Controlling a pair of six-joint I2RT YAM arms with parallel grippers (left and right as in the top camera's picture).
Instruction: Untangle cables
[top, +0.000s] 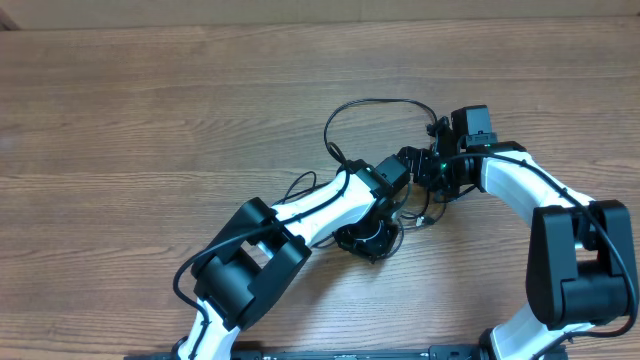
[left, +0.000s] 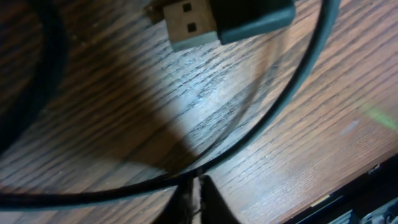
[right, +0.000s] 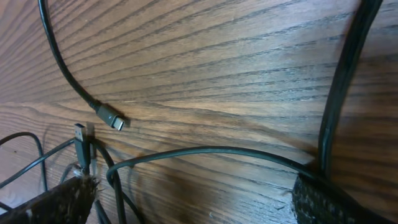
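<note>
Dealing with thin, round, rubber-jacketed black cables (top: 385, 100), heaped near the middle of the bench (top: 150, 100) between the two arms and throwing one open loop toward the far side. Ending in stiff parts: a flat metal USB plug (left: 189, 22) in a blocky black housing, and a slim silver-tipped plug (right: 112, 119) lying free on the grain. Probably crossing in the heap through sheer limpness, bending to any curve imposed.

Hanging low over one curved strand with the left end effector (left: 198, 198), fingertips (left: 214, 205) nearly together right at the cord. Being too dark and too close to tell whether clamping it or merely touching.

Straddling another strand with the right end effector (right: 199, 202), rough dark pads (right: 62, 199) standing wide apart and gripping nothing, probably placed so as to take that strand. Resting all of this on matte, ridged wood-grain.
</note>
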